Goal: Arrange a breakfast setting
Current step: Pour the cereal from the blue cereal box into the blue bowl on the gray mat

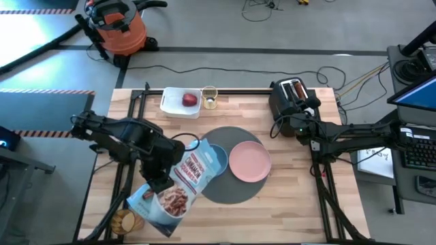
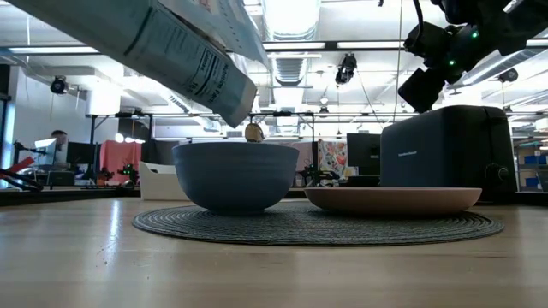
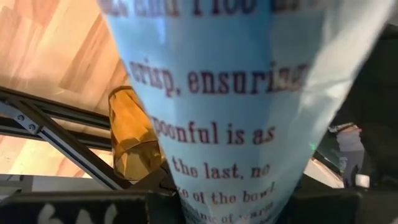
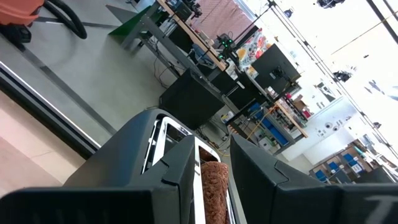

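Pale wood planks form the table (image 1: 286, 204), where a round woven dark grey mat (image 1: 228, 194) carries a smooth pink plate (image 1: 249, 162) beside a blue bowl (image 1: 216, 158). Over the bowl, the left gripper (image 1: 160, 182) clamps a glossy light-blue cereal bag (image 1: 176, 192), tilted mouth-down. Only the low view shows the bag's mouth just above the bowl's rim. Beyond the mat, a red apple (image 1: 189, 100) lies in a white tray (image 1: 172, 103). The right gripper (image 1: 289, 124) hovers by the black toaster (image 1: 291, 95); its fingers are partly open. Toast (image 4: 212, 190) stands in its slot.
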`<action>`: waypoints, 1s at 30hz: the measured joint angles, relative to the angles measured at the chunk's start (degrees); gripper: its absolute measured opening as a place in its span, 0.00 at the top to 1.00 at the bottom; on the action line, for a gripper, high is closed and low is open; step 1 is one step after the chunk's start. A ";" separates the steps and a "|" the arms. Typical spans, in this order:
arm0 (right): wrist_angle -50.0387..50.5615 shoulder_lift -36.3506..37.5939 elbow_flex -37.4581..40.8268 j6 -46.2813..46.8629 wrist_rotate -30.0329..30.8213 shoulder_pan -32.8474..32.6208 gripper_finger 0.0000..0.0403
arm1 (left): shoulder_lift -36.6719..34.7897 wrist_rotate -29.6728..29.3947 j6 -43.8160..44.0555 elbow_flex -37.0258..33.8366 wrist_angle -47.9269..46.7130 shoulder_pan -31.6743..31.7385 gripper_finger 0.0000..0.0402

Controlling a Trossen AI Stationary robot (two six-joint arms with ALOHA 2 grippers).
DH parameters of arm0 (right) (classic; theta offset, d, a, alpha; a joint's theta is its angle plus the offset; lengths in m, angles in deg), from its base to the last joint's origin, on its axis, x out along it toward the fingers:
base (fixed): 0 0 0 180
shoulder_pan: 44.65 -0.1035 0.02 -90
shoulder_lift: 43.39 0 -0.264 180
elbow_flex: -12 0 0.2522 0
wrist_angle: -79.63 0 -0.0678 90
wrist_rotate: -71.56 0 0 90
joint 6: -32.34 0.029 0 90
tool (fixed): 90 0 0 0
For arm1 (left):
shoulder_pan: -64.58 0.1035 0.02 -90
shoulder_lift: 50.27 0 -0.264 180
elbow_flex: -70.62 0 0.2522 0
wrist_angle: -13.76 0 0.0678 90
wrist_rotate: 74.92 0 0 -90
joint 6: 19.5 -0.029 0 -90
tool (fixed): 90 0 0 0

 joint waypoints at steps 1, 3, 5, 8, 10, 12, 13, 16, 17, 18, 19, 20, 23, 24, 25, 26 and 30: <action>-0.01 0.00 0.02 0.00 0.00 -0.02 0.77 | -0.01 0.52 -0.39 0.00 0.01 0.05 0.75; 0.00 0.00 0.00 0.00 0.01 -0.02 0.77 | -0.01 1.95 -0.84 0.00 -0.02 0.35 0.75; 0.00 0.00 0.00 0.00 0.00 -0.01 0.77 | 0.00 3.62 -0.96 0.00 -0.01 0.73 0.75; -0.01 0.00 0.00 0.00 0.00 -0.01 0.77 | 0.00 4.34 -0.63 0.00 -0.02 1.59 0.75; 0.00 0.01 0.00 0.00 0.00 -0.02 0.77 | 0.00 3.91 -0.44 0.00 -0.02 2.03 0.75; -0.02 0.00 0.00 0.00 0.00 -0.02 0.77 | 0.00 3.79 -0.62 0.00 -0.02 2.37 0.75; -0.02 0.00 0.00 0.00 0.00 -0.02 0.77 | 0.00 3.84 -0.86 0.00 -0.02 2.57 0.75; 0.00 0.00 0.00 0.00 0.00 -0.01 0.77 | 0.00 5.40 -0.98 0.00 -0.04 3.62 0.75; -0.02 0.00 0.00 0.00 0.01 -0.01 0.77 | 0.00 6.21 -0.95 0.00 -0.02 4.11 0.75; 0.00 0.00 0.00 0.00 0.00 -0.02 0.77 | 0.00 6.75 -0.90 0.00 0.01 4.55 0.75; -0.02 0.00 0.00 0.00 0.00 -0.01 0.77 | 0.00 6.97 -0.72 0.00 0.01 5.01 0.75; -0.01 0.00 0.00 0.00 0.00 -0.01 0.77 | 0.00 7.10 -0.42 -0.01 0.00 5.47 0.75; -0.02 0.00 0.00 0.00 0.00 0.00 0.77 | 0.00 7.44 -0.13 -0.16 0.01 6.57 0.75; -0.02 0.00 0.00 0.00 0.00 -0.02 0.77 | 0.00 7.47 -0.15 -0.29 0.01 6.90 0.75; 0.00 0.00 0.00 0.00 0.00 -0.02 0.77 | 0.00 7.67 -0.19 -0.43 -0.02 7.19 0.75; -0.02 0.00 0.00 0.00 0.00 -0.02 0.77 | 0.00 7.89 -0.45 -0.53 -0.05 7.45 0.75; -0.01 0.00 0.00 0.01 0.00 -0.02 0.77 | 0.00 10.07 -1.13 -1.07 0.00 8.66 0.75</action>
